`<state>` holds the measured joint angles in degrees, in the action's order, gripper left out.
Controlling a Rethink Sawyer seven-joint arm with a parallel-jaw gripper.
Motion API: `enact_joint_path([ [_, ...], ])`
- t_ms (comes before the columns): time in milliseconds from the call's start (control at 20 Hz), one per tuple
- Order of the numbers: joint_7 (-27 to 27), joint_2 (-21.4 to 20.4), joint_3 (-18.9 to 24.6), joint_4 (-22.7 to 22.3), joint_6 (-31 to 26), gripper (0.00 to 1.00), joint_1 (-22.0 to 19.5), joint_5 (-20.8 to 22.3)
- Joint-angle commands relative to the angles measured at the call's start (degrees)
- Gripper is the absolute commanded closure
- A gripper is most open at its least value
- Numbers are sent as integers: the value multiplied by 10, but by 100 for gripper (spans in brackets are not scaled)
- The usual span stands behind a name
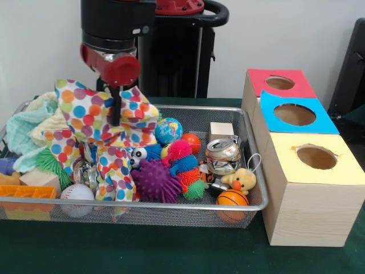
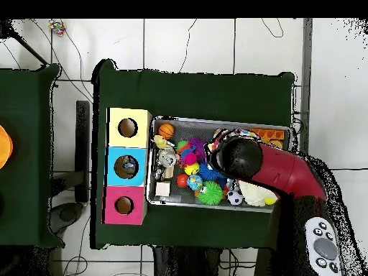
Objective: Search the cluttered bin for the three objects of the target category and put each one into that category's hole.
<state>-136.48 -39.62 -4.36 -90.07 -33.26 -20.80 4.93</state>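
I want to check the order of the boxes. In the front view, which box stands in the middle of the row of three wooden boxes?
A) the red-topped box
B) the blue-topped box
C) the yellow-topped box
B: the blue-topped box sits between the red-topped box farther back and the yellow-topped box nearest the camera; the overhead view shows the same order.

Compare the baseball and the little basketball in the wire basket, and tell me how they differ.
The baseball is white with red stitching; the basketball is orange with black lines. The baseball looks larger than the basketball. In the front view the baseball lies toward the basket's left end, the basketball in its right front corner by the yellow-topped box. Both are round balls against the front wall.
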Motion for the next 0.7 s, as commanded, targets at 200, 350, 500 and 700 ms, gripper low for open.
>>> enact_joint_path([
  [200,-33,37,39,-69,49,0,45,11],
  [350,-97,55,-31,-47,88,0,110,30],
  [500,-50,81,-88,31,92,0,138,102],
  [700,-6,114,-116,107,146,0,128,158],
])
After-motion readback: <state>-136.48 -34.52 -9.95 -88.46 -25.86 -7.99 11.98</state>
